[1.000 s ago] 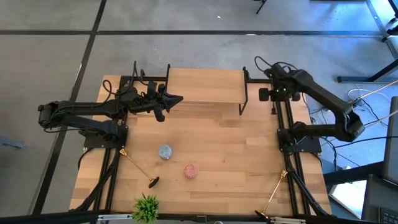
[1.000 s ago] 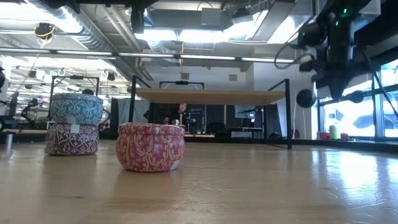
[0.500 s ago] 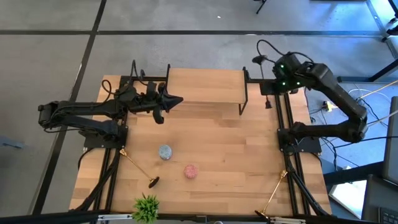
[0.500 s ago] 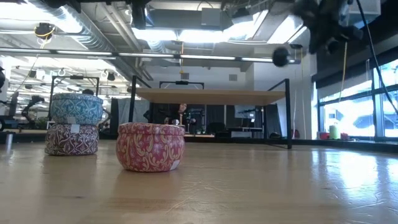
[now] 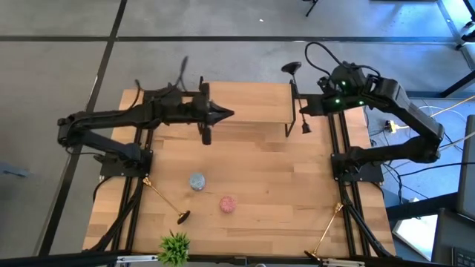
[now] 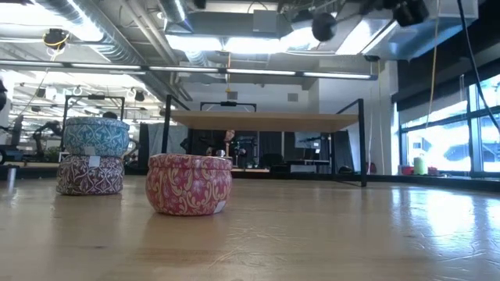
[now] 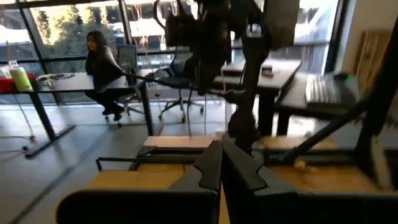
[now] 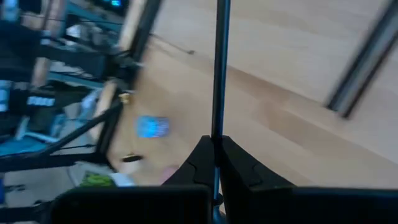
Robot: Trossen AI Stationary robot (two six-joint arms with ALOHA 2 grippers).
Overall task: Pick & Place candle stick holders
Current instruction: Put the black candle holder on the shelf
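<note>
My right gripper is shut on the black candle stick holder, high over the far right of the table by the shelf's right end. The holder's round base points to the far edge. Two gold holders lie flat: one at the near left, one at the near right. My left gripper is shut and empty, in the air at the near edge of the shelf. My right gripper pinches the black holder's thin stem between its two fingers, partway along its length. The fingers come at a slant from the table's right side and lie across the stem. The holder is lifted clear of the table, its base end toward the far edge.
A raised wooden shelf on black legs stands at the far middle. A blue tin and a pink tin stand mid-table. A small green plant stands at the near edge. A person sits in the room beyond.
My right gripper has risen and swung toward the table's left and far edge, carrying the black holder up; its base has climbed steadily in the low view. My left gripper has gone toward the table's right edge along the shelf front, still shut.
</note>
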